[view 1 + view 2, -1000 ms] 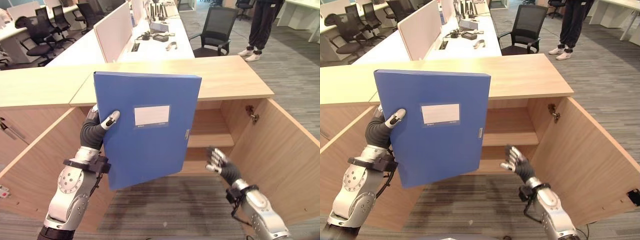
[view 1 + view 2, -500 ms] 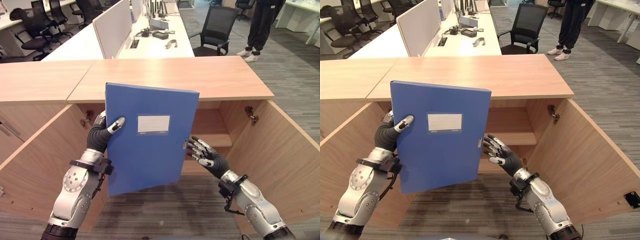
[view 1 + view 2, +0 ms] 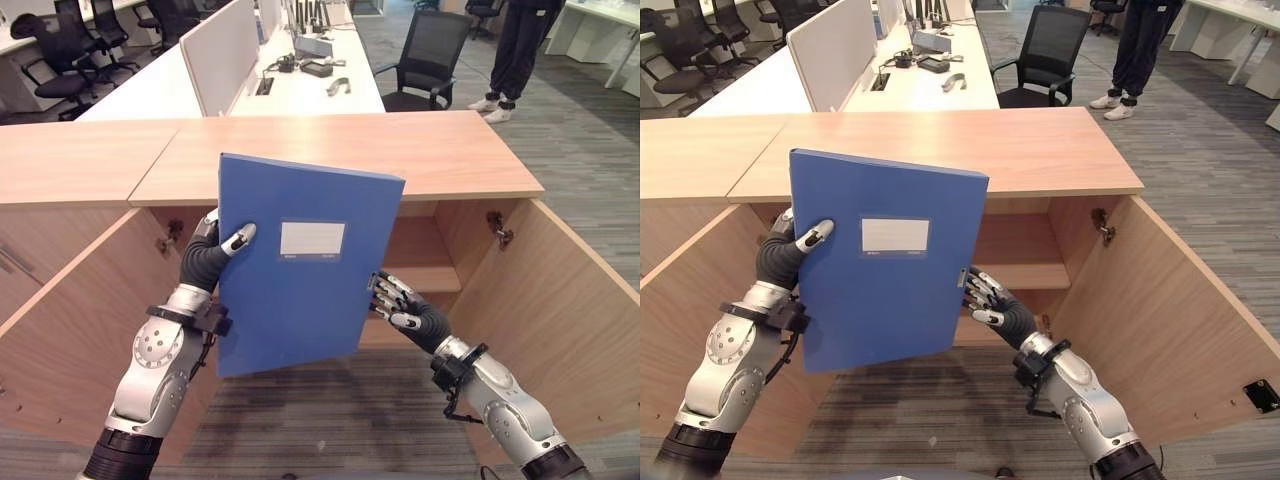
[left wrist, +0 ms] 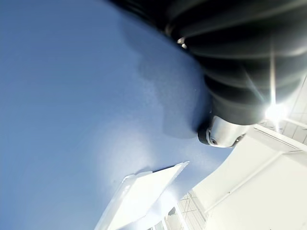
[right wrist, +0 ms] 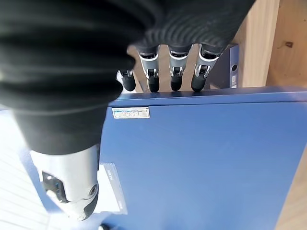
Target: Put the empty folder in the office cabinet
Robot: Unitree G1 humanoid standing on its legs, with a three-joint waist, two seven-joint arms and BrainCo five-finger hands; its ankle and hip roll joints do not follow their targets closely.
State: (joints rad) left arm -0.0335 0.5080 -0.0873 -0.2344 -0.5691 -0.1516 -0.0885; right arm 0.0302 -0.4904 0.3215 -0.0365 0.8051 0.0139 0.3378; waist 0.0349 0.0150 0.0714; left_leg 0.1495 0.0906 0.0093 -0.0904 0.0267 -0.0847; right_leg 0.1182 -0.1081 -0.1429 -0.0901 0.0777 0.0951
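Observation:
The blue folder (image 3: 300,300) with a white label stands upright and slightly tilted in front of the open wooden cabinet (image 3: 340,150). My left hand (image 3: 205,262) is shut on its left edge, thumb on the front face and fingers behind. The left wrist view has the blue cover (image 4: 72,120) pressed close under the thumb (image 4: 223,132). My right hand (image 3: 405,312) is at the folder's right edge, near the clasp. In the right wrist view its straight fingers (image 5: 177,67) reach the folder's edge (image 5: 201,158) and the thumb (image 5: 67,182) lies over the face.
Both cabinet doors stand open, left (image 3: 70,320) and right (image 3: 560,320), with a shelf (image 3: 425,278) inside. Another blue binder (image 5: 233,67) lies flat in the cabinet. Behind are white desks, a black chair (image 3: 430,60) and a standing person (image 3: 520,45).
My right hand has risen from low and apart to the folder's right edge. The folder has sunk a little and moved toward the cabinet opening. The camera has shifted slightly.

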